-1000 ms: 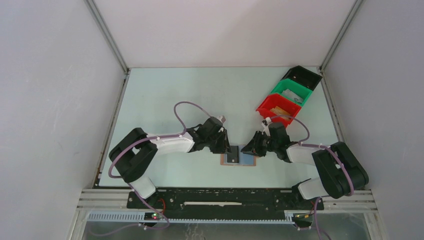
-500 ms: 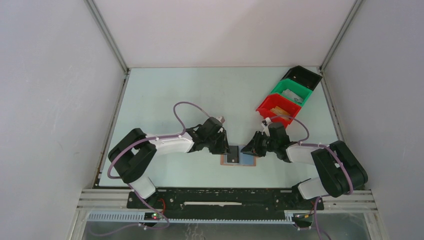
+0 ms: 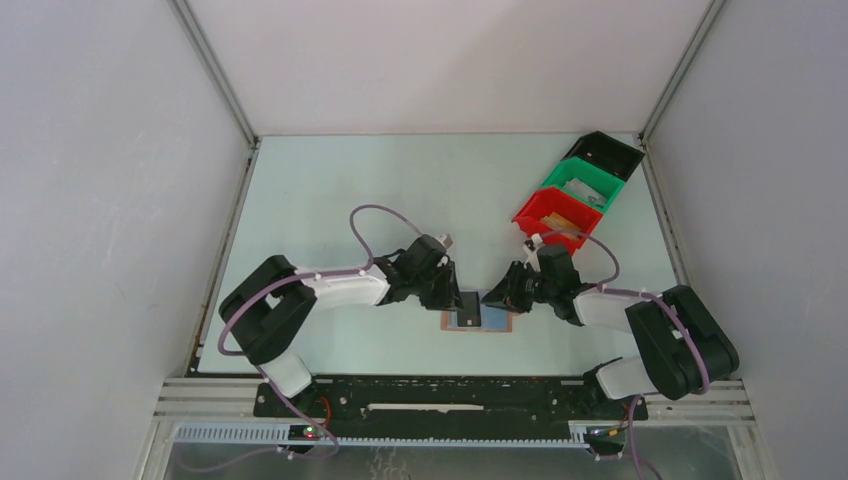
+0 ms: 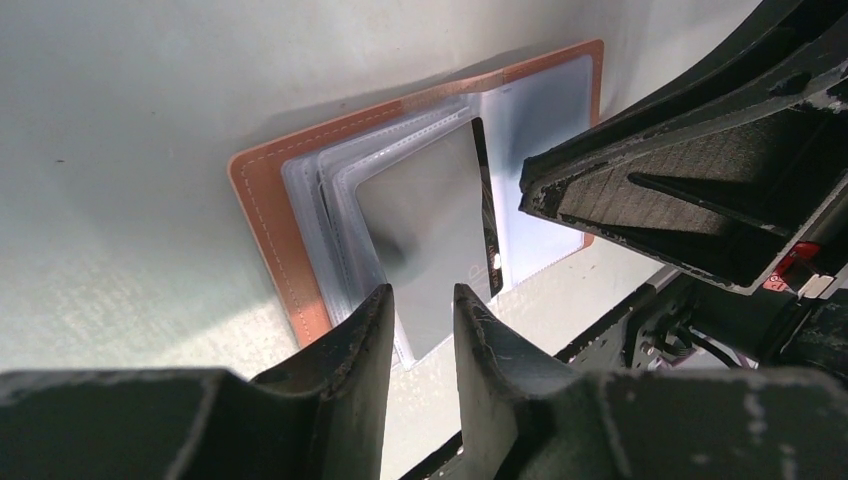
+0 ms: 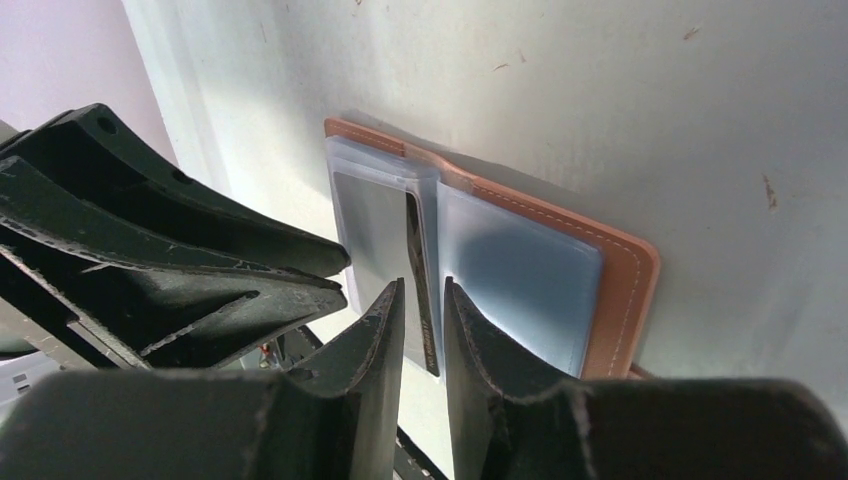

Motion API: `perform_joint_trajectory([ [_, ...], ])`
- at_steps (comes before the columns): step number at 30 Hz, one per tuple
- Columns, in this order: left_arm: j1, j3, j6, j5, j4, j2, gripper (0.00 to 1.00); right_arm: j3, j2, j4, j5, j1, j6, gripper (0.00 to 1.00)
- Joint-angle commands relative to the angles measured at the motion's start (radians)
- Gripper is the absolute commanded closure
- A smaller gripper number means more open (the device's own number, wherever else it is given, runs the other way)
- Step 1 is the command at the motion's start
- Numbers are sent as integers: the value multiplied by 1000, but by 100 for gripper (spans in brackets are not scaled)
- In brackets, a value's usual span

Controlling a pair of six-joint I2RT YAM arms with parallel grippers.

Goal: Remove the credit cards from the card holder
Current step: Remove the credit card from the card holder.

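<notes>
Left fingers (image 4: 475,325) first, right at the lens: they stand narrowly parted, and the near corner of a clear plastic sleeve sits in the slot between them. The slot looks wider than the sleeve, so no clamp shows. Right fingers (image 5: 385,335), same story from the other side: a slim gap, and a thin black strip at the fold runs straight into it, with the gap a touch wider than the strip. Just beyond both sets of tips lies the card holder (image 4: 270,230), spread open and flat on the pale worktop (image 3: 400,190), brown leather with light stitching framing a stack of clear sleeves. On the left arm's half, a dark card (image 4: 430,220) sits behind plastic, looking grey under the glare, and the black strip runs along its inner edge. On the right arm's half, a pale blue card (image 5: 520,275) lies tucked in its own sleeve, square to the leather. From above, the two arms close in from either side, tips low and near each other over the open holder, which sits toward the near edge of the worktop, about midway between the bases. Further back on the right side, well apart from the action, three bins line up on a diagonal: the red bin (image 3: 540,203) nearest with something tan inside, then the green bin (image 3: 565,175) with something pale in it, then the black bin (image 3: 605,152) at the far corner.
</notes>
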Motion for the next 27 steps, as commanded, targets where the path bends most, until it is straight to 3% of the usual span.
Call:
perform_joint_trajectory([
  [1, -14, 23, 15, 21, -10, 37, 66, -1, -32, 24, -22, 12, 23, 71],
  [19, -15, 60, 23, -5, -46, 93, 67, -54, 18, 31, 34, 15, -9, 68],
  [27, -14, 75, 28, -1, -51, 117, 70, -83, 56, 159, -23, 17, 41, 78],
])
